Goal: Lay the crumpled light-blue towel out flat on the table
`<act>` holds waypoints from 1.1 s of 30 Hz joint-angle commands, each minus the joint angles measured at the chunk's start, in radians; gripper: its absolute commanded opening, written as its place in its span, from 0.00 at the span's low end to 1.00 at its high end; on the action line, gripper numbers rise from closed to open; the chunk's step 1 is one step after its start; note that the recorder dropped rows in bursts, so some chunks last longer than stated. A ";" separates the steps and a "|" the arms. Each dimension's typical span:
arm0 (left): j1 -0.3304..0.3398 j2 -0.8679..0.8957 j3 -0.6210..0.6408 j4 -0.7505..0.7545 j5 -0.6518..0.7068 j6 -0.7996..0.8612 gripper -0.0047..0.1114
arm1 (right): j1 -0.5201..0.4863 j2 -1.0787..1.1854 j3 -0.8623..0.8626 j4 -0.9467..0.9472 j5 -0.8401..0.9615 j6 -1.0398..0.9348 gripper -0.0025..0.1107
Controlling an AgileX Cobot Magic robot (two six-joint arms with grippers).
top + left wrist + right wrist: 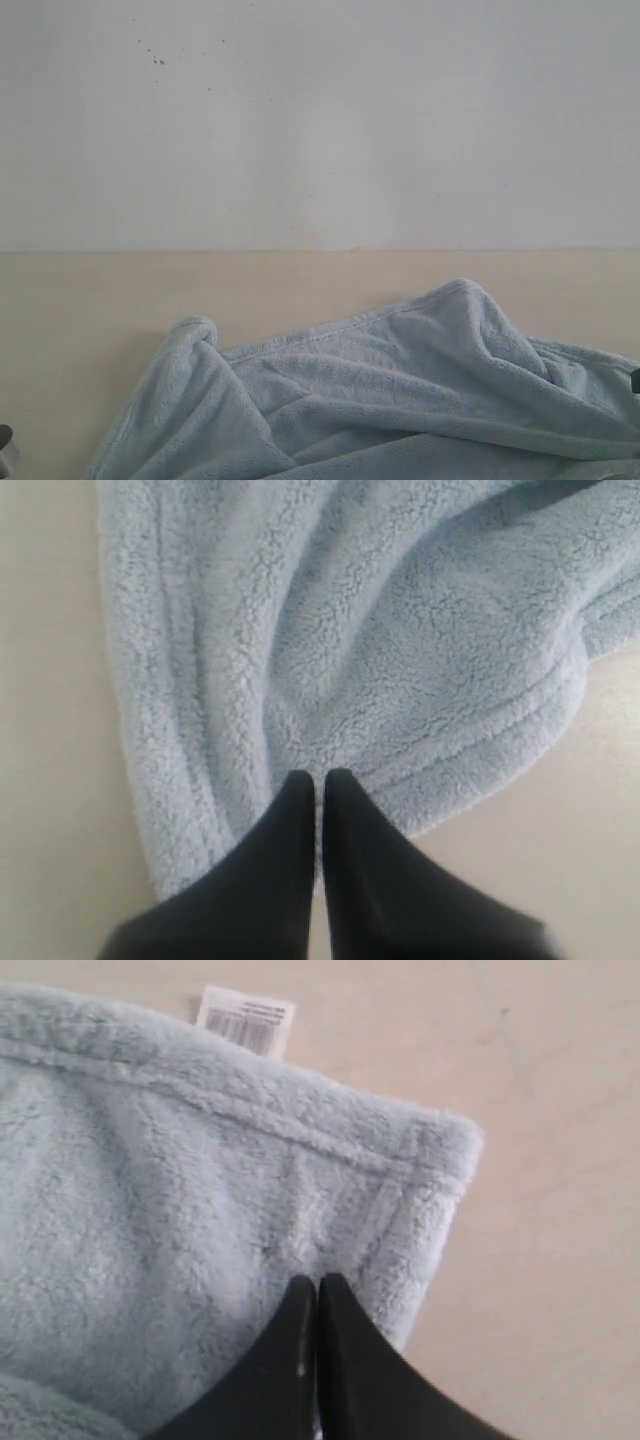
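Note:
The light-blue towel (400,380) lies crumpled in folds on the beige table (90,300), filling the lower middle and right of the exterior view. In the left wrist view my left gripper (320,777) is shut, its black tips over a rounded hemmed edge of the towel (400,630), with only a thin slit between them. In the right wrist view my right gripper (317,1280) is shut, its tips over a hemmed corner of the towel (180,1210) that lies flat. A small white label (247,1018) sticks out from the hem there. No cloth shows between either pair of fingers.
A plain white wall (320,120) with dark specks rises behind the table's far edge. Bare table shows left of the towel (50,780) and beside its corner (540,1160). A small grey part (5,447) shows at the lower left edge.

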 commanded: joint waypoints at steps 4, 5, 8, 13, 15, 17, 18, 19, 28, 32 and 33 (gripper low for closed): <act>-0.006 -0.010 0.006 0.010 -0.017 -0.005 0.08 | -0.124 0.001 0.006 -0.106 0.108 0.056 0.02; -0.006 -0.010 0.006 0.010 -0.021 -0.005 0.08 | -0.140 0.001 0.006 -0.127 0.111 0.073 0.02; -0.006 -0.010 0.006 0.010 -0.028 -0.002 0.08 | -0.187 0.001 0.006 -0.178 0.150 0.101 0.02; -0.006 -0.010 0.006 0.010 -0.028 0.002 0.08 | -0.175 -0.029 0.006 -0.172 0.170 0.120 0.02; -0.006 -0.010 0.006 0.012 -0.028 0.004 0.08 | -0.138 -0.062 -0.006 -0.168 0.164 0.120 0.02; -0.006 -0.010 0.006 0.012 -0.030 0.004 0.08 | -0.098 -0.086 -0.027 -0.168 0.175 0.120 0.02; -0.006 -0.010 0.006 0.013 -0.030 0.007 0.08 | -0.074 -0.099 -0.042 -0.168 0.186 0.120 0.02; -0.006 -0.010 0.006 0.013 -0.032 0.014 0.08 | -0.051 -0.105 -0.057 -0.168 0.199 0.120 0.02; -0.006 -0.010 0.006 0.031 -0.032 0.018 0.08 | 0.043 -0.045 -0.187 -0.192 0.235 0.137 0.02; -0.006 -0.010 0.006 0.031 -0.032 0.018 0.08 | 0.043 0.002 -0.212 -0.233 0.235 0.138 0.02; -0.006 -0.010 0.006 0.031 -0.036 0.018 0.08 | 0.043 0.012 -0.213 -0.240 0.239 0.138 0.02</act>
